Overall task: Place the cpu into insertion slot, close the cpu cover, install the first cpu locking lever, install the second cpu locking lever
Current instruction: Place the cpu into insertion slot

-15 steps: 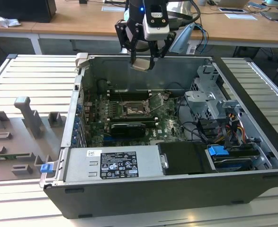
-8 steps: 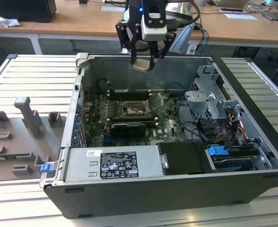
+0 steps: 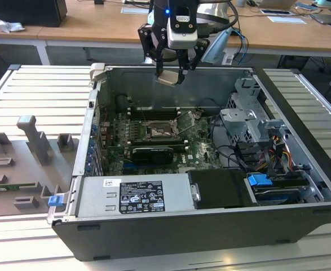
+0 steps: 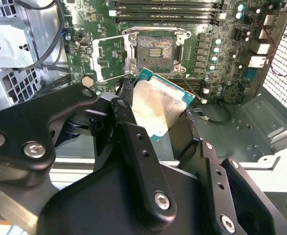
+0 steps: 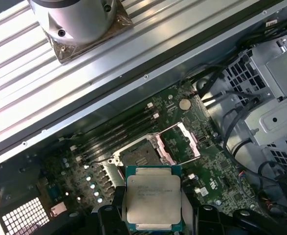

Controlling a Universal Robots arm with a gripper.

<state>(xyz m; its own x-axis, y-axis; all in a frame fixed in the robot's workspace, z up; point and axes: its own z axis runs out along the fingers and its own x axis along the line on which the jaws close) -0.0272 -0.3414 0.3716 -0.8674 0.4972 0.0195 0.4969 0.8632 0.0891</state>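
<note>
First wrist view: the jaws clamp the cpu (image 5: pixel 154 199), a square silver-faced chip edged in green.

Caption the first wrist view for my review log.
Gripper holds the cpu over the motherboard; insertion slot bare, cpu cover swung open.

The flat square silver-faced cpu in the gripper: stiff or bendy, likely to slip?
Probably stiff: the thin square silver-faced cpu shows no sag in the black gripper. Likely light, being thin. Possibly slippery: smooth metal face, held by edges.
</note>
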